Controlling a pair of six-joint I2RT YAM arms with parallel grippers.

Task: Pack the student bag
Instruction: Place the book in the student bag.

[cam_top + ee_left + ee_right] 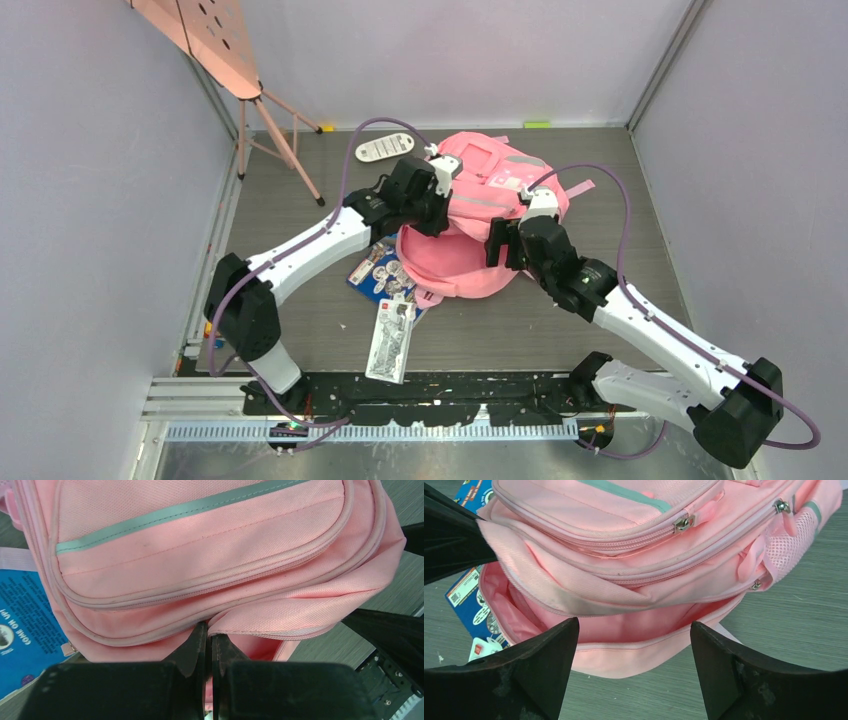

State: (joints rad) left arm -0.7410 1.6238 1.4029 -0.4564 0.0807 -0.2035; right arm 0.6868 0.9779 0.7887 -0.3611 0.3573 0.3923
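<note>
**A:** What sort of room is it?

**B:** A grey wood-grain counter closed in by pale lilac walls on the left, far and right sides, with metal posts in the far corners. At the far left a pink perforated board tilts on a thin-legged stand.

**A:** And the student bag?

**B:** The student bag lies around mid-counter, a little toward the far side. Its main mouth gapes toward the near edge and shows pink lining. The left gripper reaches in from the left. Its fingers are pressed together on the edge of the upper flap and hold it up off the lower lip. The right gripper sits at the near right of the mouth with its fingers spread wide and nothing between them. I cannot tell whether they touch the fabric.

**A:** Anything hidden or hard to make out?

**B:** Quite a bit. A blue printed packet lies half under the bag's near-left edge. Just near of it is a clear packet with contents too small to name. Left of the bag a white remote-shaped thing lies on the far counter, beside the left arm's cable. A small green thing sits against the far wall — I cannot say what it is. The deep part of the bag's inside is out of sight in every view.
</note>
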